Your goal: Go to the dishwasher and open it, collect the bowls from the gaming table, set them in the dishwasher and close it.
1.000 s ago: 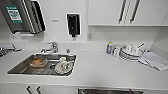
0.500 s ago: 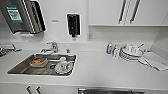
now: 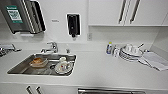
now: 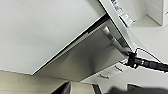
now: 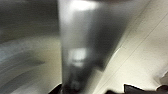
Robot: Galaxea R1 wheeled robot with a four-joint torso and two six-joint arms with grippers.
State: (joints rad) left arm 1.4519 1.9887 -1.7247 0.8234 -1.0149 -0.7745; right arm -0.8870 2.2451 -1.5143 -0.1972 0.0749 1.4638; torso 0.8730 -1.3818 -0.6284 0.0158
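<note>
1. At the bottom edge of the head view, under the white countertop, the top of the dishwasher is showing as a steel strip with its bar handle running across it.
2. The sink is sitting in the countertop on the left side of the head view, and it is holding a brownish bowl and a white plate with a cup beside it.
3. A tap is standing behind the sink, and a black soap dispenser is hanging on the wall above it.
4. A steel paper towel dispenser is hanging on the wall at the upper left.
5. A stack of white plates with cups on top is resting on the countertop to the right, with a small bottle just beside it and a folded cloth on its other side.
6. White cabinet doors with long handles are hanging above the plates.
7. In the left wrist view, the steel front of the dishwasher is lying close to the camera, with its bar handle along one edge and a white cabinet panel next to it.
8. In the right wrist view, the bar handle is looming very close and blurred.
9. Whether either gripper is wide, narrow or holding anything, I cannot tell.
</note>
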